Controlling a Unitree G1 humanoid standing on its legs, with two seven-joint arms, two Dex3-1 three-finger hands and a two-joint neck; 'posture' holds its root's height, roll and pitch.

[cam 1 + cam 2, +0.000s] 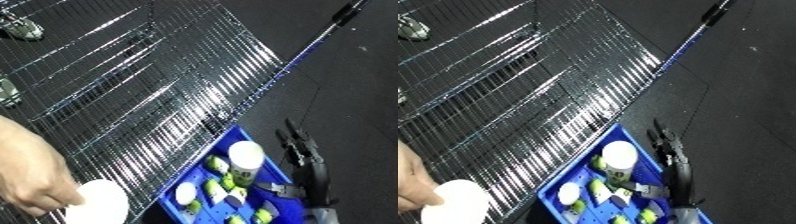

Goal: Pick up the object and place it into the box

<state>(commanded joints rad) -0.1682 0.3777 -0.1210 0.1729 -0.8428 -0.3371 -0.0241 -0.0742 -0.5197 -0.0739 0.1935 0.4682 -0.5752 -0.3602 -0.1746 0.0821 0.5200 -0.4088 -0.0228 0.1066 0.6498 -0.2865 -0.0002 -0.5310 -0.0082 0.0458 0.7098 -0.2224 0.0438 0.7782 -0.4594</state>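
The robot's right hand point(306, 165), fingers straight and empty, hangs beside the blue bin point(200, 165); a white bottle point(96, 202), under a person's hand point(31, 175), lies far to its left on the wire surface point(151, 85).

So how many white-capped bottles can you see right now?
3. One lies in the blue bin, large white cap up; a smaller one sits lower left in it; a person's hand holds one on the wire shelf. The bin's clutter may hide others.

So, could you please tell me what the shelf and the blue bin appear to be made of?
The shelf looks like bare metal wire with a shiny finish: thin crossing rods catch bright glints. The blue bin looks like moulded plastic, with an even, saturated colour and a smooth, softly glossy wall, though the look alone cannot confirm that.
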